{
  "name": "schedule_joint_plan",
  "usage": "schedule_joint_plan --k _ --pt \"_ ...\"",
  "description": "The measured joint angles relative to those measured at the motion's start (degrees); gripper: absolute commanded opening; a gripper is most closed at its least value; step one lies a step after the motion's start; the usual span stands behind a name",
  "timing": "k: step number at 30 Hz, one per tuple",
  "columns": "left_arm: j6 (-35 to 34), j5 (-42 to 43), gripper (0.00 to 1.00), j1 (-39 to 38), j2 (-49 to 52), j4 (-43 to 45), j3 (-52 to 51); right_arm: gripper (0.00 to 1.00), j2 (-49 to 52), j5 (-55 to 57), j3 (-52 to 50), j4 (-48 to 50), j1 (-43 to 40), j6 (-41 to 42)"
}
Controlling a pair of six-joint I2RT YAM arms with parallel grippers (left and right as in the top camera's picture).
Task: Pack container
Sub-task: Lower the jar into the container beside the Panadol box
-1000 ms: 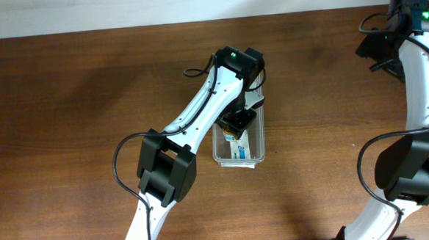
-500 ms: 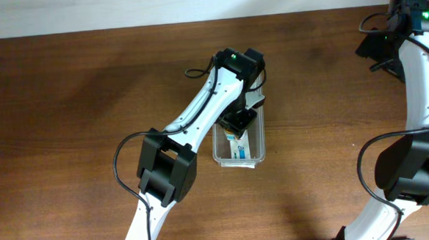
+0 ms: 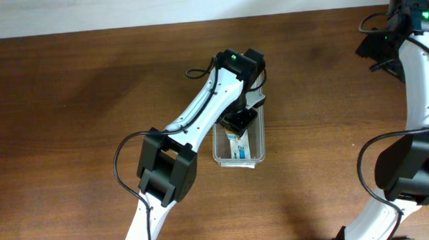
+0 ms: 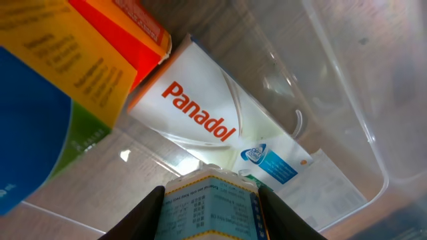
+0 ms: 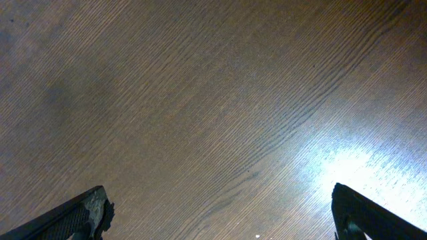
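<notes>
Container (image 3: 260, 139) of clear plastic, narrow, round-cornered; left jaws tight on small box (image 4: 210, 205), right jaws apart.

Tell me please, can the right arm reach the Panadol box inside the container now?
Probably not: the left gripper, holding a small box, hangs directly over the container and the Panadol box, blocking the way from above.

Overhead, my left arm (image 3: 206, 106) hides the upper half of the container (image 3: 257, 153). In the wrist view the bottom edge cuts off the small box (image 4: 210, 200) in my left claw (image 4: 209, 223), print unreadable; the orange box (image 4: 100, 47) runs off upper left
</notes>
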Motion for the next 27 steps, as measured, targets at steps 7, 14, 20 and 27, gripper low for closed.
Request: schedule_joint_plan --k 7,14,20,27 --pt "0.0 0.0 0.40 0.0 0.2 1.1 0.0 0.98 0.0 0.0 0.0 0.0 0.0 0.0" --pt "0.0 0.0 0.45 0.0 1.4 1.1 0.0 0.98 0.0 0.0 0.0 0.0 0.0 0.0" --pt "0.0 0.0 0.46 0.0 1.6 1.1 -0.1 0.98 0.0 0.0 0.0 0.0 0.0 0.0" --pt "0.0 0.0 0.47 0.0 1.6 1.1 -0.1 0.98 0.0 0.0 0.0 0.0 0.0 0.0"
